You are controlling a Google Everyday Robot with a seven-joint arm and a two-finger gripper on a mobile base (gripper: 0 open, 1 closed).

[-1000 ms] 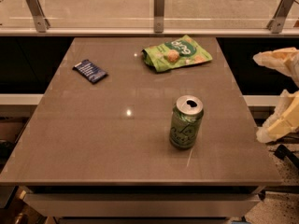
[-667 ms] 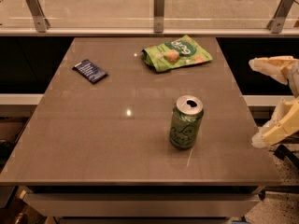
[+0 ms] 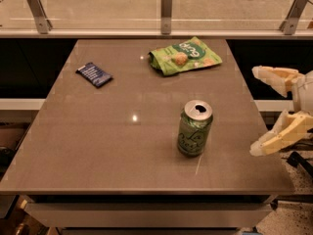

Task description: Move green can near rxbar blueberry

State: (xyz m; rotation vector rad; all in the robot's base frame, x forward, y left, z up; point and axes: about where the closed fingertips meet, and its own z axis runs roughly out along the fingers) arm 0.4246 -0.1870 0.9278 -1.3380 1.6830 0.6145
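Note:
The green can [image 3: 195, 128] stands upright on the brown table [image 3: 98, 146], right of centre, its silver top open. The rxbar blueberry [image 3: 94, 74], a flat dark blue wrapper, lies at the far left of the table. My gripper [image 3: 255, 110] is at the right edge of the view, beside the table's right edge and to the right of the can. Its two pale fingers [image 3: 279, 136] are spread wide apart and hold nothing. The gripper does not touch the can.
A flat green snack bag [image 3: 185, 56] lies at the back of the table, behind the can. A glass rail with metal posts [image 3: 167, 11] runs along the far side. The table's right edge lies just left of my gripper.
My gripper has moved left, toward the can, with its fingers still spread. The can, the bar and the bag have not moved.

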